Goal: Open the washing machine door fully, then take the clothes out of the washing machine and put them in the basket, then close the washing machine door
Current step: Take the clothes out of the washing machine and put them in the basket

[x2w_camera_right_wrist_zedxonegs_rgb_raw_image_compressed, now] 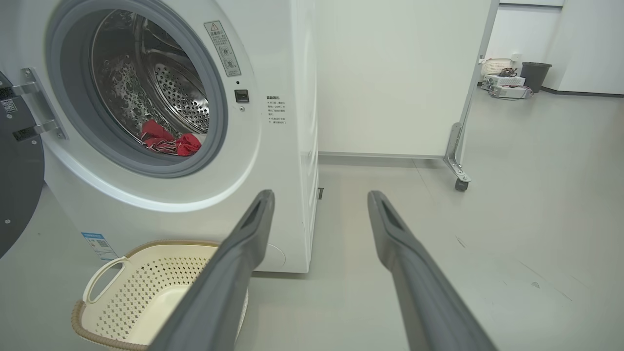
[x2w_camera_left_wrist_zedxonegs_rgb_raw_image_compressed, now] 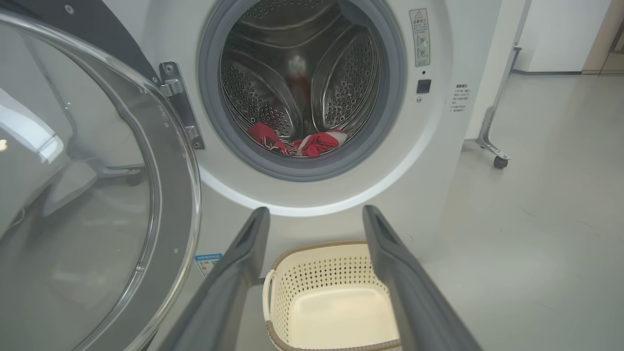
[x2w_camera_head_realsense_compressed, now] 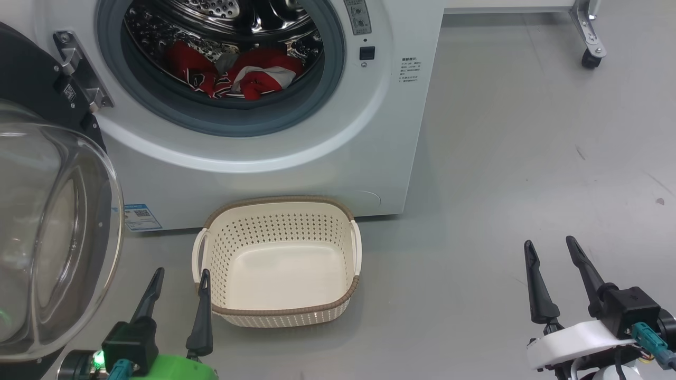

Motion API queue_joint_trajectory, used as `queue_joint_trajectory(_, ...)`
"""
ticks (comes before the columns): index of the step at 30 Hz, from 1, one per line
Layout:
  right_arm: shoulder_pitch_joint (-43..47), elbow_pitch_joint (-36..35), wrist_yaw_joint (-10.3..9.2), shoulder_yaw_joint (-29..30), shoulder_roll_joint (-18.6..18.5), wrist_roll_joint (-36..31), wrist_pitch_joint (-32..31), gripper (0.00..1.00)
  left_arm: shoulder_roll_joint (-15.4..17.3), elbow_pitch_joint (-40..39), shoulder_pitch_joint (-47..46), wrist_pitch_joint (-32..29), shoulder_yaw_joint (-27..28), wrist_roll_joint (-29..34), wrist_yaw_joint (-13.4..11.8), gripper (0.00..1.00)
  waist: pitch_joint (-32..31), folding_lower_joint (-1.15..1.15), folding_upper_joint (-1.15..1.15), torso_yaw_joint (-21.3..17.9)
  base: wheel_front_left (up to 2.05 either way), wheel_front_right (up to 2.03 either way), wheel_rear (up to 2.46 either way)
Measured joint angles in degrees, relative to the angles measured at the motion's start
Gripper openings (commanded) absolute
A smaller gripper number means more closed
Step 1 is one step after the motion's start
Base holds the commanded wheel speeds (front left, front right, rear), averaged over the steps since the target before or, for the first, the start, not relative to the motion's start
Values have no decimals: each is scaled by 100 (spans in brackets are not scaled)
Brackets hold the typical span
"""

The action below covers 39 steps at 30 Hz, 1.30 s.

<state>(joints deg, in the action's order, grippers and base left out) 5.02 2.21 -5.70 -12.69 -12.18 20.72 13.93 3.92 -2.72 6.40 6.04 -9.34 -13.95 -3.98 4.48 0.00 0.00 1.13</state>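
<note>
The door (x2w_camera_head_realsense_compressed: 53, 221) is hanging open at left, the clothes (x2w_camera_head_realsense_compressed: 232, 74) are lying in the washer (x2w_camera_head_realsense_compressed: 317, 158), the basket (x2w_camera_head_realsense_compressed: 280, 201) is sitting empty, and the left hand (x2w_camera_head_realsense_compressed: 181, 271) and right hand (x2w_camera_head_realsense_compressed: 549, 241) are hovering spread.

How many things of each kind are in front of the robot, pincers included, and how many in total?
washing machine: 1
washing machine door: 1
basket: 1
heap of red clothes: 1
pincers: 2 (left pincer, right pincer)
Total: 6

Door (x2w_camera_head_realsense_compressed: 53, 237) cut off at left, small print (x2w_camera_head_realsense_compressed: 409, 70) unreadable
</note>
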Motion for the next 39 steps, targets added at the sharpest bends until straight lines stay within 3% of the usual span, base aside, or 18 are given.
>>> queue_joint_trajectory(22,-16,10,18,4,10,1,1,100,5,-30,-3,-42,-7,187,-55,100,72,0,0,33,108,-108,0)
queue_joint_trajectory(39,-23,67,41,4,13,1,1,100,0,-20,-3,-42,-23,185,-86,100,50,0,0,35,48,-48,0)
